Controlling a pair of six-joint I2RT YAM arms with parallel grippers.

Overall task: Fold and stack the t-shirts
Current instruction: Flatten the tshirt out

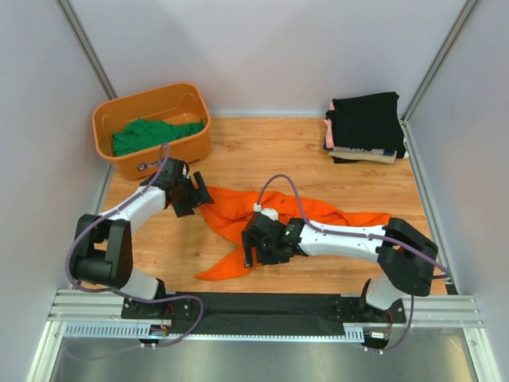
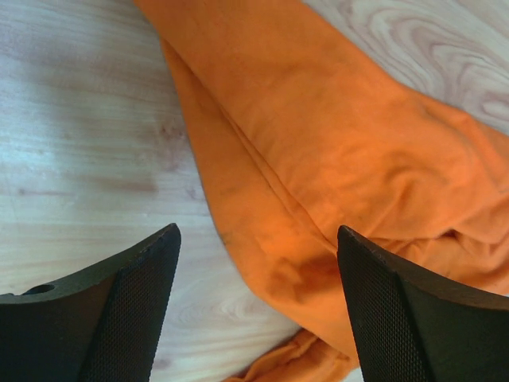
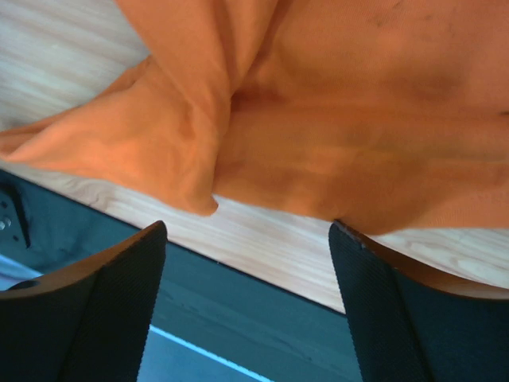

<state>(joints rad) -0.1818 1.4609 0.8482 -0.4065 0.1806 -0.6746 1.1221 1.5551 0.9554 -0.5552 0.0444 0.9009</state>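
Right gripper [image 3: 246, 235] parted, left gripper [image 2: 258, 232] parted, orange t-shirt [image 1: 231, 216] crumpled, basket label [image 1: 148, 166] unreadable

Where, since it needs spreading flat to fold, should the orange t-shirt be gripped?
Probably the orange t-shirt at its left edge with the left gripper and near edge with the right gripper, from above: crumpled, both edges lie exposed between open jaws.

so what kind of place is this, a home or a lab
Most likely a robot lab test cell: plain walls on metal posts box in a wooden table, two arms are bolted to a rail, and a shirt sits in a basket, others in a stack.
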